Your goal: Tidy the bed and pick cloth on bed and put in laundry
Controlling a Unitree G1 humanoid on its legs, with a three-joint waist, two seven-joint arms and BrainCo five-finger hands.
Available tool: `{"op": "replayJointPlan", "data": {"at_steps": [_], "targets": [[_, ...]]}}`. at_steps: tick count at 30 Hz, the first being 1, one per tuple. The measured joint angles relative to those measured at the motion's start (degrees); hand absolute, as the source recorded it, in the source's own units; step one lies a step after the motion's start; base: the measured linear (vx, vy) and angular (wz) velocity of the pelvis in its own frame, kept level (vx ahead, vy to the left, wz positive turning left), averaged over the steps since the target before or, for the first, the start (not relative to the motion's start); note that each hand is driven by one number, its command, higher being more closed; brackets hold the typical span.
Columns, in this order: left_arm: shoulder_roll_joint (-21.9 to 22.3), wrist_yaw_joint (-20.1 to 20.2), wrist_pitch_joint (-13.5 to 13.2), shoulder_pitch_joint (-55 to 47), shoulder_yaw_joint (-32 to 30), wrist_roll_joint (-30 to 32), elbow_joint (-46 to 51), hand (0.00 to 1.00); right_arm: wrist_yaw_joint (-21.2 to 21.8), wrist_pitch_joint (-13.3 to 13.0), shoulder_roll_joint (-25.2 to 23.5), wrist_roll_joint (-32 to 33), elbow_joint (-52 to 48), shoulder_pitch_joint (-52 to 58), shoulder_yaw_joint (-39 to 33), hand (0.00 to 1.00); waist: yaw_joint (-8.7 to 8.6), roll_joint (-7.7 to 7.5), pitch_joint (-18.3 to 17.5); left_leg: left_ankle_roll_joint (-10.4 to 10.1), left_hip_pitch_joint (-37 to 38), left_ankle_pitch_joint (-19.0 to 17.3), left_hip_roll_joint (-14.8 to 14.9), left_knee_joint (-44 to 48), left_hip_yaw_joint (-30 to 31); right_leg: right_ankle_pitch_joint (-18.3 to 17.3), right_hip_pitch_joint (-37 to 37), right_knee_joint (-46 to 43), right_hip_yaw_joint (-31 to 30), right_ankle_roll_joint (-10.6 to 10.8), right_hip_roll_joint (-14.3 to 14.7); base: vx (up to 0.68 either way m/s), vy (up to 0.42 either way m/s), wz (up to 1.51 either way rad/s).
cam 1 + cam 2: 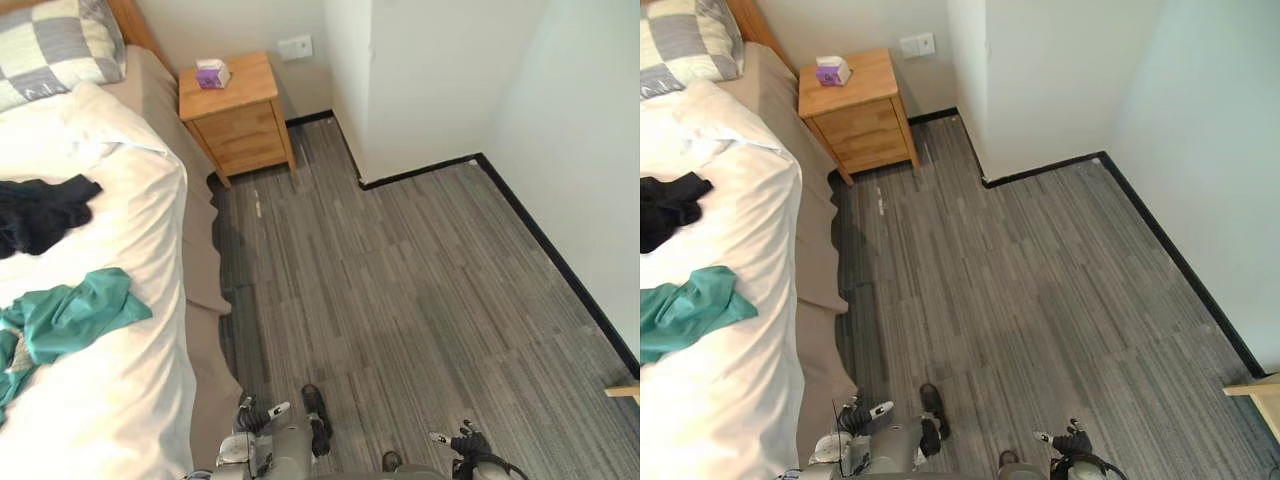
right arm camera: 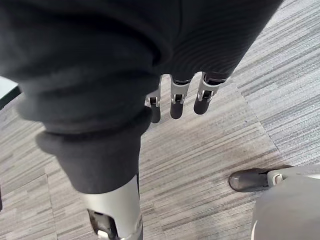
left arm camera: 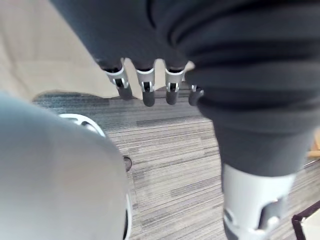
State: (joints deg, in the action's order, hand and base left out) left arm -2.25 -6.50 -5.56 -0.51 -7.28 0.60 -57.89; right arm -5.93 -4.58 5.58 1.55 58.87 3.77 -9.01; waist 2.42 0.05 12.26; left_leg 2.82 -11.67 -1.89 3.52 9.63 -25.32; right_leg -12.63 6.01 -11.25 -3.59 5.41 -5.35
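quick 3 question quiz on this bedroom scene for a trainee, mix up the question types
1. Multiple choice: what sits on the wooden nightstand? A) a lamp B) a small purple box C) a mug
2. True or false: the black cloth and the teal cloth both lie on the bed's white duvet.
3. Short answer: what do the left hand and right hand hold?

Key: 1 B. 2 True. 3 Nothing; both hang open above the floor.
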Motion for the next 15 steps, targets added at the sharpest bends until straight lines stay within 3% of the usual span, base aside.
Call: {"op": "replayJointPlan", "data": {"at_steps": [1, 2, 3, 4, 5, 6, 7, 8, 9, 10, 11, 12, 13, 14, 15], "targets": [[-0.29, -0.05, 0.07, -0.07, -0.14, 0.02, -0.11, 0.0, 0.06, -0.1, -0.47, 0.05, 0.39, 0.02, -0.19, 0.0, 0.01, -0.94, 0.04, -0.14, 2.14, -2.27, -0.85, 0.26, -0.27, -1.44, -3.38, -10.52, 0.46, 1.7, -0.9, 0.49, 0.164, -0.04], [-0.68, -0.04, 0.31, -0.14, -0.13, 0.05, -0.42, 0.0, 0.1, -0.25, -0.92, 0.04, 0.36, 0.03, -0.22, 0.0, -0.04, -2.4, 0.0, -0.13, 4.79, -4.49, -2.08, 0.45, -0.03, -0.8, -6.58, -22.25, 0.47, 5.16, -1.64, 0.49, 0.154, -0.01], [-1.48, -0.01, 0.37, -0.13, -0.11, 0.06, -0.77, 0.0, 0.22, -0.26, -1.08, 0.02, 0.33, 0.02, -0.18, 0.0, -0.21, -3.02, 0.01, -0.19, 6.39, -5.72, -2.77, 0.34, 0.58, 1.0, -8.36, -27.88, 0.18, 8.25, -2.11, 0.49, 0.124, 0.16], [-1.64, -0.04, 0.72, -0.11, -0.01, 0.05, -1.19, 0.0, 0.66, -0.35, -1.45, 0.02, 0.23, 0.16, -0.23, 0.0, -1.16, -3.01, 0.21, -0.04, 9.25, -7.46, -3.4, 0.21, 1.83, 4.51, -12.24, -38.78, 0.55, 9.98, -2.73, 0.44, 0.072, 0.37], [-1.9, -0.08, 1.2, -0.48, 0.04, -0.03, -1.41, 0.0, 0.89, -0.46, -1.46, 0.0, -0.13, 0.2, -0.23, 0.0, -1.92, -3.35, 0.22, -0.28, 11.99, -8.82, -3.59, 0.0, 3.28, 3.12, -15.8, -46.69, 2.27, 8.33, -3.4, 0.44, 0.049, 0.47], [-1.86, -0.09, 1.32, -0.67, 0.07, -0.14, -1.44, 0.0, 0.88, -0.51, -1.38, -0.01, -0.69, 0.42, -0.24, 0.0, -2.15, -3.35, 0.22, -0.36, 13.43, -9.03, -3.57, -0.48, 3.96, 2.0, -17.36, -48.49, 3.99, 6.4, -3.85, 0.57, -0.008, 0.83], [-1.69, -0.1, 1.42, -0.53, 0.07, -0.26, -1.46, 0.0, 0.89, -0.44, -0.89, -0.02, -1.2, 0.74, -0.27, 0.0, -3.0, -2.82, 0.41, -0.7, 17.2, -9.36, -2.69, -2.5, 6.46, -1.99, -21.48, -46.74, 9.13, 2.15, -4.06, 0.48, -0.05, 0.72], [-1.58, -0.11, 1.42, -0.48, 0.05, -0.27, -1.45, 0.0, 0.9, -0.42, -0.73, -0.01, -1.2, 0.65, -0.35, 0.0, -3.12, -2.51, 0.55, -0.74, 17.79, -9.39, -2.31, -2.84, 7.05, -2.61, -21.98, -45.37, 10.05, 1.25, -3.75, 0.48, -0.083, 0.94], [-1.08, -0.11, 1.36, -0.34, 0.07, -0.91, -1.41, 0.0, 1.05, -0.53, -0.15, 0.05, -1.35, 0.47, -0.83, 0.0, -3.49, -0.97, 1.08, -0.87, 19.52, -9.38, -0.48, -3.93, 8.57, -3.93, -23.95, -36.6, 12.29, -0.83, -2.21, 0.37, -0.133, 0.61], [-0.81, -0.11, 1.36, -0.18, 0.06, -1.12, -1.36, 0.0, 1.09, -0.7, 0.15, 0.03, -1.69, 0.46, -0.82, 0.0, -3.64, -0.23, 1.22, -0.99, 19.95, -9.33, 0.45, -4.08, 9.01, -3.81, -24.84, -30.95, 12.57, -1.09, -1.49, 0.46, -0.197, 0.85], [-0.37, -0.11, 1.22, 0.09, 0.09, -1.36, -1.18, 0.0, 1.15, -0.87, 0.59, 0.18, -2.09, 0.17, -0.95, 0.0, -4.1, 0.91, 1.32, -2.25, 20.81, -9.18, 1.74, -4.85, 9.87, -1.71, -26.88, -19.23, 11.58, -0.84, -0.97, 0.57, -0.279, 0.87], [-0.11, -0.15, 0.98, 0.14, 0.05, -2.34, -1.15, 0.0, 1.16, -0.75, 0.97, 0.22, -2.15, -0.53, -1.06, 0.0, -4.86, 1.61, 1.47, -3.95, 22.18, -9.6, 2.79, -6.19, 10.72, 3.62, -28.37, -8.19, 8.91, -0.48, -0.98, 0.49, -0.273, 0.88], [-0.09, -0.16, 0.8, 0.2, -0.02, -2.38, -1.16, 0.0, 1.21, -0.66, 0.97, 0.36, -2.12, -0.68, -1.12, 0.0, -4.93, 1.63, 1.48, -4.94, 23.02, -10.17, 3.11, -6.62, 10.99, 6.09, -28.6, -3.33, 7.35, -0.15, -1.12, 0.53, -0.335, 0.79], [-0.11, -0.16, 0.53, -0.14, -0.78, -2.5, -1.21, 0.0, 1.27, -0.61, 0.94, 0.66, -1.88, -0.59, -1.19, 0.0, -4.76, 1.3, 1.43, -7.59, 25.39, -11.81, 3.66, -7.7, 10.96, 9.2, -29.6, 1.1, 5.05, 0.86, -2.02, 0.56, -0.41, 0.53], [0.25, -0.15, 0.52, -1.12, -2.51, -2.75, -1.26, 0.0, 1.41, -0.46, 1.14, 0.64, -1.86, -0.91, -1.05, 0.0, -4.64, 0.84, 1.22, -9.02, 27.99, -12.89, 4.39, -7.77, 11.11, 13.69, -30.5, -3.17, 4.33, 1.62, -1.29, 0.72, -0.516, 0.44]]}}
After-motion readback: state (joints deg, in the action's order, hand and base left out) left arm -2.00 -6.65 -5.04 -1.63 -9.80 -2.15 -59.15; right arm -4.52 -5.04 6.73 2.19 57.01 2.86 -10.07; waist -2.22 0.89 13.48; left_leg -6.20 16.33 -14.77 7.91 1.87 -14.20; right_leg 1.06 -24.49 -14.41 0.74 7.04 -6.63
